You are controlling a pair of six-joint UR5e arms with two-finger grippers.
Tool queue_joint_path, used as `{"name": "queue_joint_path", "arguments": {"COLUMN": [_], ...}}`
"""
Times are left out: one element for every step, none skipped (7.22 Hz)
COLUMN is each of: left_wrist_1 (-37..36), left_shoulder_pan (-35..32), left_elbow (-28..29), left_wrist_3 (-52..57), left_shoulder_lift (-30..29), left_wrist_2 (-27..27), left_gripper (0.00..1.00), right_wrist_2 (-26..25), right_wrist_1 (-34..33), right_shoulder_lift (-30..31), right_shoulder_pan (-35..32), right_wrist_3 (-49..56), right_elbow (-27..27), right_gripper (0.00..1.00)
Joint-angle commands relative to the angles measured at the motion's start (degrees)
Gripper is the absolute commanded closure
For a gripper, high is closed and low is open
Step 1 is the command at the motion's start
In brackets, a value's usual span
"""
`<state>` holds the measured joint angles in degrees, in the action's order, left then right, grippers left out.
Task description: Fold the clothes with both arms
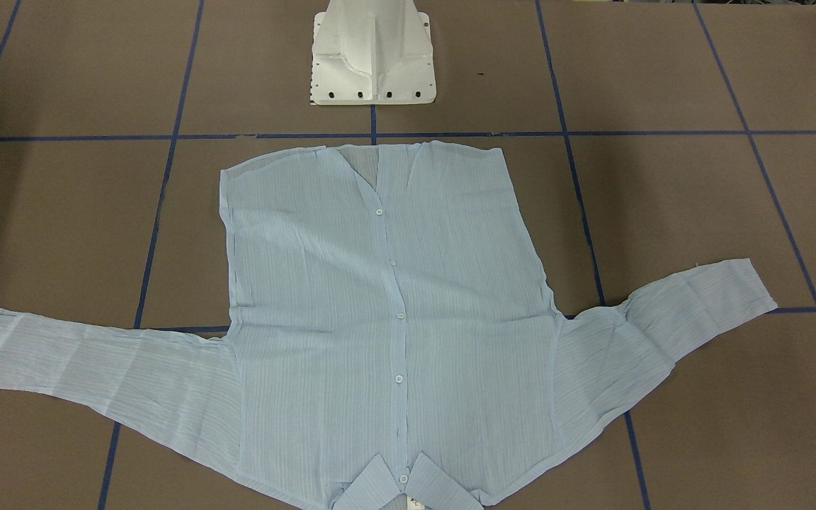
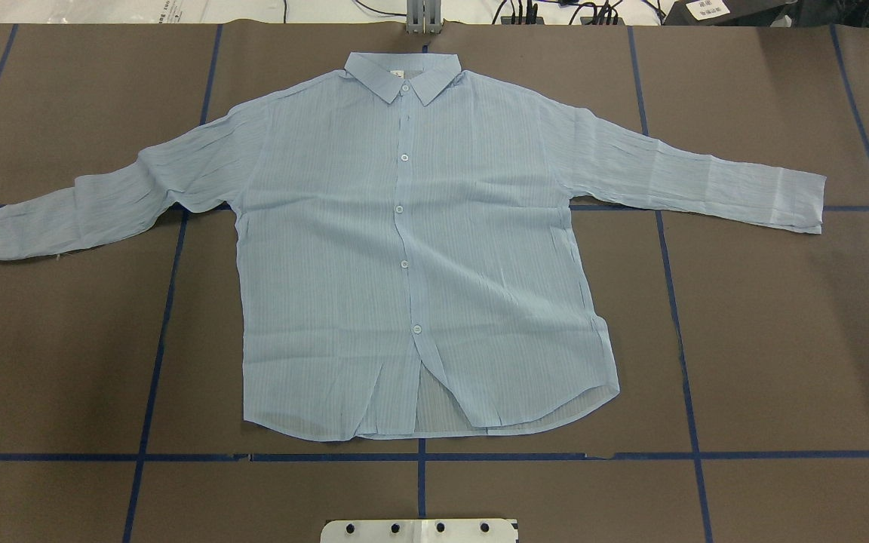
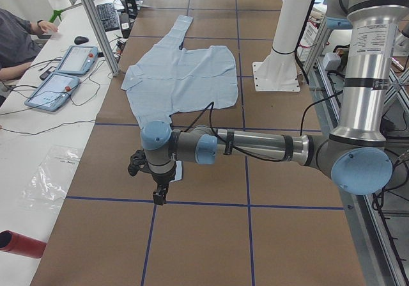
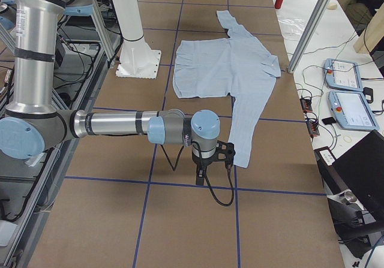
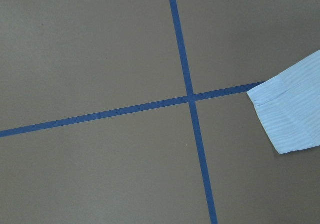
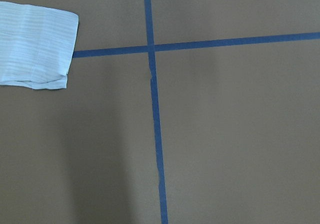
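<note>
The clothes are one pale blue striped shirt (image 2: 404,249) lying flat, front up and buttoned, collar away from the robot's base, with both sleeves spread out sideways (image 1: 380,304). My left arm reaches high over the table in the exterior left view. Its gripper (image 3: 160,195) points down just past the end of the near sleeve, and the left wrist view shows that cuff (image 5: 292,114). My right gripper (image 4: 200,175) hangs the same way beside the other sleeve's end, whose cuff (image 6: 35,43) lies in the right wrist view. I cannot tell whether either gripper is open or shut.
Blue tape lines (image 2: 419,456) cross the brown table cover. The white pedestal base (image 1: 372,57) stands at the robot's side. Along the far edge are a metal post (image 3: 99,27), control tablets (image 3: 64,75), a person's sleeve (image 3: 16,39) and a red cylinder (image 3: 19,243).
</note>
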<state>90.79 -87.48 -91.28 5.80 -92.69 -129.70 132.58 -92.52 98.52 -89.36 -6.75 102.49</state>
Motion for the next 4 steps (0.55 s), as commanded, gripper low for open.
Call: {"name": "queue_joint_path", "arguments": {"left_wrist_1": [0.0,0.1,0.1,0.1], "left_shoulder_pan": [-0.1,0.0,0.0,0.0], "left_elbow": [0.0,-0.7,-3.0,-6.6], "left_wrist_3": [0.0,-0.4,-0.5,-0.4], "left_shoulder_lift": [-0.1,-0.6,-1.1,-1.4], "left_wrist_2": [-0.2,0.0,0.0,-0.3], "left_gripper": [0.00,0.00,0.00,0.00], "right_wrist_2": [0.2,0.2,0.2,0.4], "right_wrist_1": [0.1,0.1,0.1,0.2], "right_shoulder_lift": [-0.1,-0.1,-0.1,-0.3], "right_shoulder_pan": [0.0,0.1,0.1,0.1], "right_wrist_3": [-0.1,-0.2,-0.3,-0.9], "right_elbow": [0.2,0.1,-0.1,0.4], "right_gripper": [0.00,0.00,0.00,0.00]}}
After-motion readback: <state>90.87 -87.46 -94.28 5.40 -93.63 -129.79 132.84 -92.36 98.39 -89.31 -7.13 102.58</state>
